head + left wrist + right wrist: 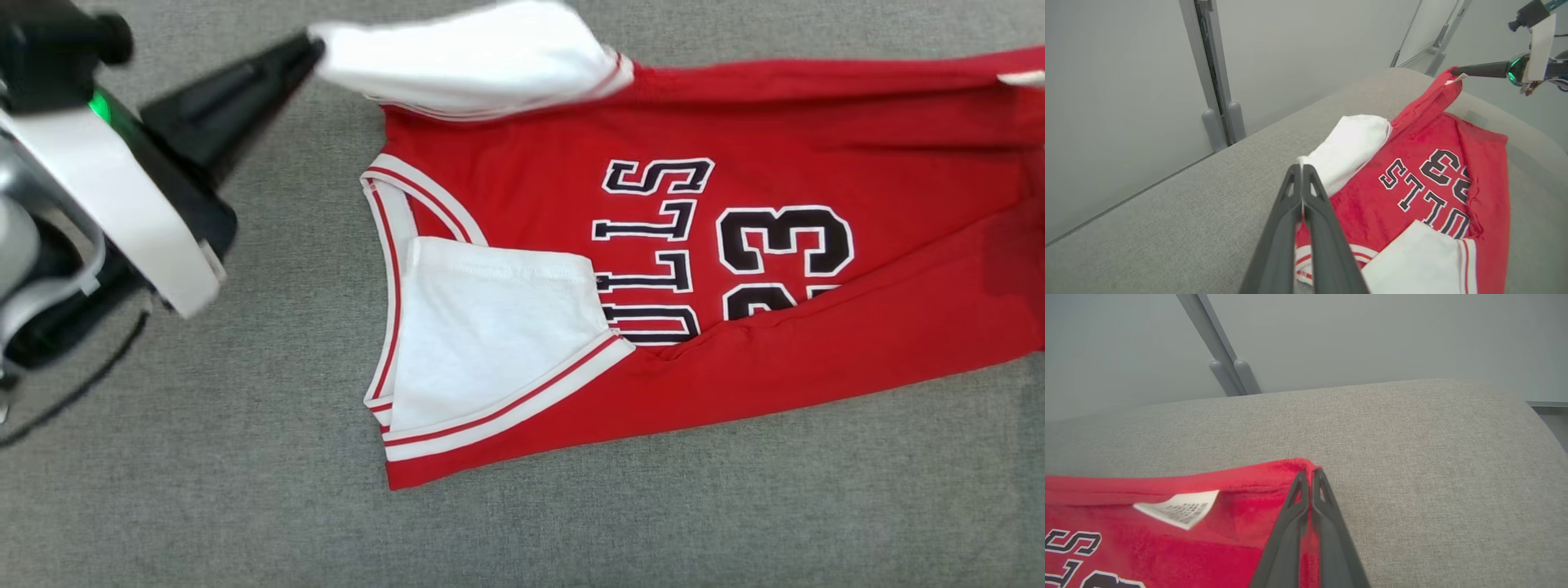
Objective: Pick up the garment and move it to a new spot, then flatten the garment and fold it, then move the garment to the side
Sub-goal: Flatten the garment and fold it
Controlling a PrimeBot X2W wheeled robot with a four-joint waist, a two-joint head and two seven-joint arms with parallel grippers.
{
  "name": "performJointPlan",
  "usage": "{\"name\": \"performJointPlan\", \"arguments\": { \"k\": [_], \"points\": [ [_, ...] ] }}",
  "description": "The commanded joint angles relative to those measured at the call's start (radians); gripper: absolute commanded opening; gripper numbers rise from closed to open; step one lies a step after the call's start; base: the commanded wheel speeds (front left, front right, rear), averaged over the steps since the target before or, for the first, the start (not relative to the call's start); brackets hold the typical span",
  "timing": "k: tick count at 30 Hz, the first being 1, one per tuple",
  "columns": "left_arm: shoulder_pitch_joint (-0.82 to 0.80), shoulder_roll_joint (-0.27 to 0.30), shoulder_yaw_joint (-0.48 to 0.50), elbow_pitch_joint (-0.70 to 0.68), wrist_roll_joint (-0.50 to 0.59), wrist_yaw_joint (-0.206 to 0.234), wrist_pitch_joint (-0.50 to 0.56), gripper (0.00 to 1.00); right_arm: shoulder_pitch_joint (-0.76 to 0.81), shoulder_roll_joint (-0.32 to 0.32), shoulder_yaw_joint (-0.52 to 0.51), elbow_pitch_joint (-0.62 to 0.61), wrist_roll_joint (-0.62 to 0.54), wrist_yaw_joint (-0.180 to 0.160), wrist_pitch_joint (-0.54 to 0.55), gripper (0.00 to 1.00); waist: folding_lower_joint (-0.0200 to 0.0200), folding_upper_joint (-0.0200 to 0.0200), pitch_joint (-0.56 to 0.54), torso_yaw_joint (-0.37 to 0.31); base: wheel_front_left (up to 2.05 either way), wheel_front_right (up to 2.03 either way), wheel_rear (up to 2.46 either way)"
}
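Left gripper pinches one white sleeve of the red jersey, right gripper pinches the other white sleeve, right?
Not quite. The left gripper does pinch a white sleeve of the red jersey, but the right gripper pinches a red hem corner, as the right wrist view shows.

The red jersey (898,327) shows black letters "ULLS" and the number "23".

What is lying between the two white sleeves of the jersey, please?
In the head view, bare red fabric of the jersey and its striped neckline trim lie between the upper sleeve and the lower sleeve; nothing else.
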Motion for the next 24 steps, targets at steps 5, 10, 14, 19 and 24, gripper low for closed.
{"name": "performJointPlan", "arguments": {
  "k": [5, 10, 14, 19, 24],
  "points": [
    [0.088, 0.039, -0.018, -0.13, 0.012, 0.043, 0.031, 0.0, 0.056, -0.026, -0.02, -0.002, -0.018, 0.0, 0.004, 0.0, 0.0, 0.0, -0.011, 0.016, 0.0, 0.0, 0.0],
    [0.16, 0.074, -0.027, -0.228, 0.015, 0.082, 0.056, 0.0, 0.11, -0.031, -0.04, -0.005, -0.007, -0.001, 0.011, 0.0, 0.0, 0.0, -0.018, 0.026, 0.0, 0.0, 0.0],
    [0.21, 0.095, -0.031, -0.272, 0.016, 0.109, 0.063, 0.0, 0.157, -0.024, -0.06, -0.013, 0.004, 0.0, 0.013, 0.0, 0.0, 0.0, -0.021, 0.03, 0.0, 0.0, 0.0],
    [0.266, 0.089, -0.035, -0.29, 0.031, 0.122, 0.078, 0.0, 0.22, -0.017, -0.082, -0.036, 0.013, 0.0, 0.018, 0.0, 0.0, 0.0, -0.02, 0.036, 0.0, 0.0, 0.0],
    [0.311, 0.059, -0.037, -0.27, 0.051, 0.121, 0.101, 0.0, 0.261, 0.0, -0.094, -0.047, 0.012, 0.0, 0.017, 0.0, 0.0, 0.0, -0.014, 0.036, 0.0, 0.0, 0.0]
  ]
}}
